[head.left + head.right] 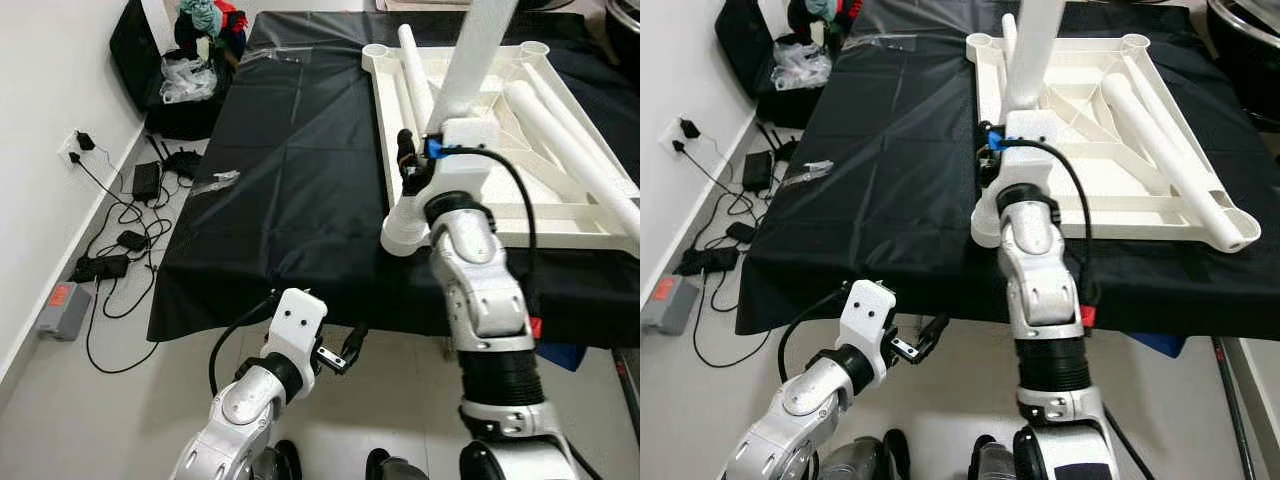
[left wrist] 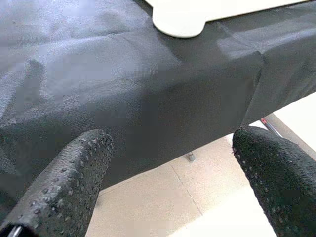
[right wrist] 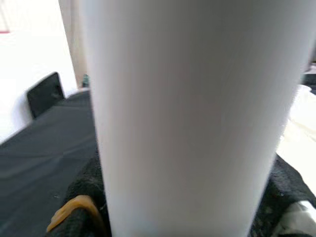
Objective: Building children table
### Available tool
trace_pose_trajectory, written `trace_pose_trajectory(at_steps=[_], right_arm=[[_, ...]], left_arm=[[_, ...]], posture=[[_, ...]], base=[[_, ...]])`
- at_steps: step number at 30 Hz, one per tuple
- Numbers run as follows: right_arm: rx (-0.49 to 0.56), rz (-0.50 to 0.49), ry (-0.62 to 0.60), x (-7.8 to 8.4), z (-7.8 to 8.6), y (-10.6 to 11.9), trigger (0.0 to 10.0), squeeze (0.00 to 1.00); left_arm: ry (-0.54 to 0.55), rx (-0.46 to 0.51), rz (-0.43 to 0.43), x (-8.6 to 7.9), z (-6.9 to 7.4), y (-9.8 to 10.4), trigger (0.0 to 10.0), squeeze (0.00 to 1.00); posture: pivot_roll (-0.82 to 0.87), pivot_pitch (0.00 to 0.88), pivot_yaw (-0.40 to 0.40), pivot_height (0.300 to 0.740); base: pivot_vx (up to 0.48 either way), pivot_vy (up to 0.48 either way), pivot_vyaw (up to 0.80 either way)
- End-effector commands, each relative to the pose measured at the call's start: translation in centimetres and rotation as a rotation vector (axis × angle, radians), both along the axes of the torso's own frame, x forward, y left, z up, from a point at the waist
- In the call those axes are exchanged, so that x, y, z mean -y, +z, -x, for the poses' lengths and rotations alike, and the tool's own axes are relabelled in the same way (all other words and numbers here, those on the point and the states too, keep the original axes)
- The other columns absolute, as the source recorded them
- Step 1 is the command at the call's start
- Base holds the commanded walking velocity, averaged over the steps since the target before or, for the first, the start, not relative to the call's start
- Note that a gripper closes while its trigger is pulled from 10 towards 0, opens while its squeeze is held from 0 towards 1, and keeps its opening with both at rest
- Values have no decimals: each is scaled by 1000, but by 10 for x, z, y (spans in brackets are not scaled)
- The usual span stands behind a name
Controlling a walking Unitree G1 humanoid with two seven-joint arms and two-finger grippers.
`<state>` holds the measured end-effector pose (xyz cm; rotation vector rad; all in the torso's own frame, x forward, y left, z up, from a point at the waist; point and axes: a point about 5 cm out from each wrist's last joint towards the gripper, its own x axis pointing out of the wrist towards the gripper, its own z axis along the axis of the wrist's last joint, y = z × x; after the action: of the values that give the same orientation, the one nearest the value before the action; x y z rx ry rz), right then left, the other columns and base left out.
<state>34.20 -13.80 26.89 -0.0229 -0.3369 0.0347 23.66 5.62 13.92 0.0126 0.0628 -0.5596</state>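
A white upturned tabletop (image 1: 560, 232) lies on a black-draped surface (image 1: 290, 160). My right gripper (image 1: 422, 152) is shut on a white table leg (image 1: 475, 60), held upright, slightly tilted, in the tabletop's near-left corner socket (image 1: 405, 235). In the right wrist view the leg (image 3: 187, 118) stands between the black fingers (image 3: 81, 197). Three more white legs (image 1: 570, 140) lie in the frame. My left gripper (image 1: 345, 352) hangs open below the draped front edge, its fingers (image 2: 69, 187) wide apart with nothing between them.
A wall runs along the left, with cables, adapters and a power strip (image 1: 130, 220) on the floor beside it. A black bag with plastic bags (image 1: 180, 70) sits at the back left. A clear wrapper (image 1: 215, 182) lies on the cloth's left edge.
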Motion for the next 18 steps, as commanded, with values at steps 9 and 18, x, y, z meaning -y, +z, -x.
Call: trace_pose_trajectory(at_steps=[9, 18], right_arm=[[32, -15, 137, 5, 5, -1, 10000, 718], [44, -7, 244, 8, 3, -1, 10000, 1000]], left_arm=[[2, -17, -7, -1, 2, -3, 10000, 0], [5, -18, -8, -1, 2, -3, 10000, 0]], posture=[[138, 237, -6, 740], [144, 235, -8, 740]], base=[[0, 0, 0], [0, 0, 0]])
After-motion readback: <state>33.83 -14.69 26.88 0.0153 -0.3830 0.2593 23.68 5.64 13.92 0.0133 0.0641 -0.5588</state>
